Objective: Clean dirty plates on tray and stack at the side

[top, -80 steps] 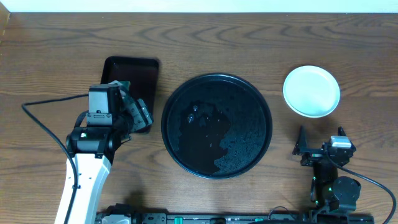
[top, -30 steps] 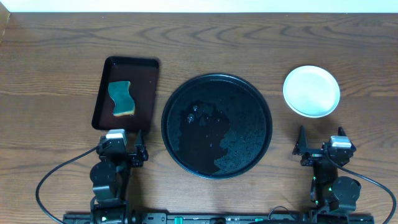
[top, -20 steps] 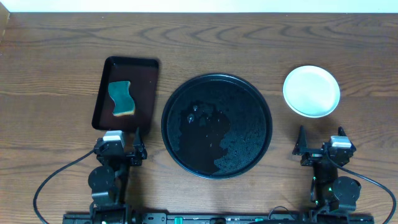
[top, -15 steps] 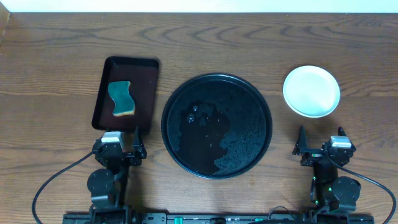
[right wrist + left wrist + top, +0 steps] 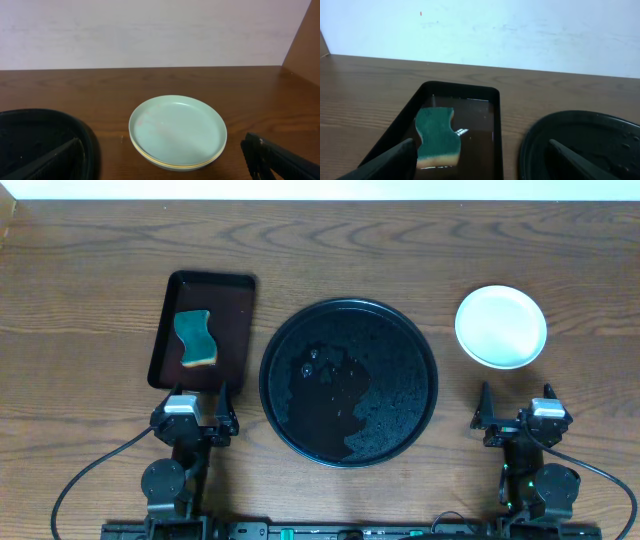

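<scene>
Both arms sit folded at the near edge, tools low and aimed across the worktop. Left tool point(image 5: 199, 396) is spread and empty, just before one brown tray point(image 5: 236, 310) holding one sponge point(image 5: 196, 338). Right tool point(image 5: 515, 402) is spread and empty, facing one plate stack point(image 5: 501, 326) right of the round tray point(image 5: 420, 350); two plates can be made out

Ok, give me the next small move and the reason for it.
Probably none beyond leaving both arms parked: the round tray holds only water, the plates sit stacked to its right, the sponge lies in the rectangular tray, and the left gripper and right gripper are open and empty.
</scene>
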